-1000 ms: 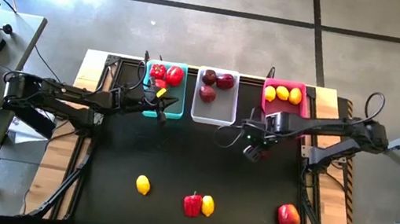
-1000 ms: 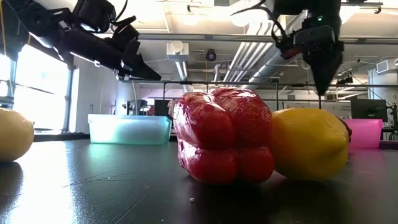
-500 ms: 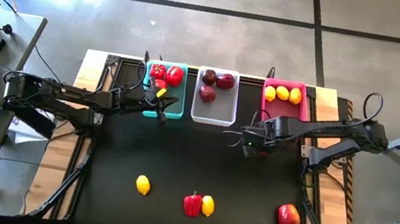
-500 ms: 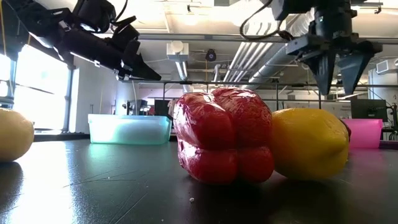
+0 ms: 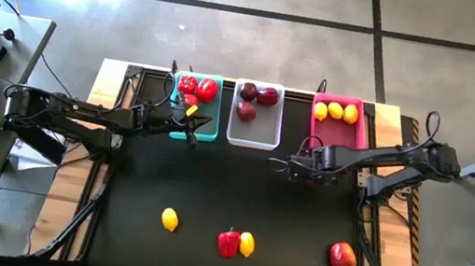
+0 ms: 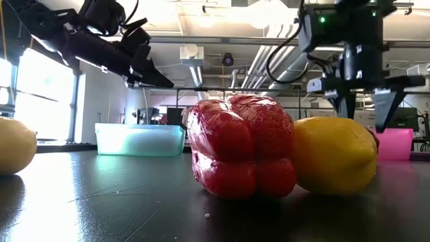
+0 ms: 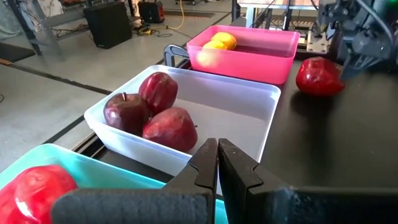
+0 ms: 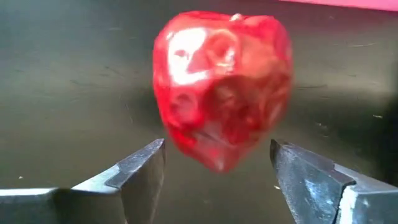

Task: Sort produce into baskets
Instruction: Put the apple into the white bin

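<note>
A glossy red pepper [image 8: 221,93] lies on the black table in front of the pink bin [image 5: 361,125]; it also shows in the left wrist view [image 7: 318,76]. My right gripper [image 8: 217,149] is open just above it, one finger on each side, touching nothing; in the high view this gripper [image 5: 307,159] covers the pepper. My left gripper [image 7: 217,163] is shut and empty over the near edge of the teal bin [image 5: 208,130]. The teal bin holds red peppers [image 5: 199,88], the white bin [image 5: 253,137] holds maroon fruits [image 5: 257,99], and the pink bin holds lemons [image 5: 335,111].
Near the table's front edge lie a lemon [image 5: 170,219], a red pepper [image 5: 228,242] touching another lemon [image 5: 246,243], and a red round fruit [image 5: 342,257] at the right. The black mat between them and the bins is bare but for the red pepper under my right gripper. A desk with a keyboard stands left.
My right gripper has opened from shut to wide. It has gone down and a little toward the far and right edges, and now stands astride the red pepper. My left arm has kept still.
</note>
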You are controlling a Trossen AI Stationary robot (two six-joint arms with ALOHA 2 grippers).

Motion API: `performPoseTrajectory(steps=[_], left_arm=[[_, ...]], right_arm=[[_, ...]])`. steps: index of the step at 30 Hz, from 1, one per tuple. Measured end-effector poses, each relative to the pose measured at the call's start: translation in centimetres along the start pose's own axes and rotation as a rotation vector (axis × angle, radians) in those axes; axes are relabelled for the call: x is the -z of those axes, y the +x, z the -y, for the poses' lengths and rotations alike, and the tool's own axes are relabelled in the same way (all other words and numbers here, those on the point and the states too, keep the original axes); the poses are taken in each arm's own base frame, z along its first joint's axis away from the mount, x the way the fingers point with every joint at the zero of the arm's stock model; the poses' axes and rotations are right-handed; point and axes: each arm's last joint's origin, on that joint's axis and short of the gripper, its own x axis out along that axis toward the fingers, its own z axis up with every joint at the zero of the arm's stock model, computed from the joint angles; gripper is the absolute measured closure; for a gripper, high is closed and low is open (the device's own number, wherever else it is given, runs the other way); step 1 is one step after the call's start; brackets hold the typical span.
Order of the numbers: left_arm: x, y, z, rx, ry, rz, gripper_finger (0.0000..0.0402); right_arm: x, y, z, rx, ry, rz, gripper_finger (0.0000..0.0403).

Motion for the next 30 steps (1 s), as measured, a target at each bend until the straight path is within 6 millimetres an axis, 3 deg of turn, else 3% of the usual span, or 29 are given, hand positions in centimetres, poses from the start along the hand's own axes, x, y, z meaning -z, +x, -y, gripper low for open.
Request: performPoseTrajectory(steps=[8, 13, 21, 30], left_arm=[[0.0, 0.0, 0.0, 0.000, 0.000, 0.000, 0.0401], [0.0, 0.0, 0.0, 0.000, -0.003, 0.000, 0.0401], [0.0, 0.0, 0.0, 0.000, -0.008, 0.000, 0.0401], [0.0, 0.0, 0.0, 0.001, -0.019, 0.000, 0.0401]], right_arm=[[-0.1, 2.5, 1.0, 0.021, 0.008, 0.011, 0.0123], [0.0, 3.8, 1.4, 0.004, -0.082, 0.046, 0.0123], [-0.2, 4.1, 1.6, 0.030, -0.290, 0.124, 0.0123], [-0.3, 4.1, 1.3, 0.006, -0.335, 0.142, 0.0147]])
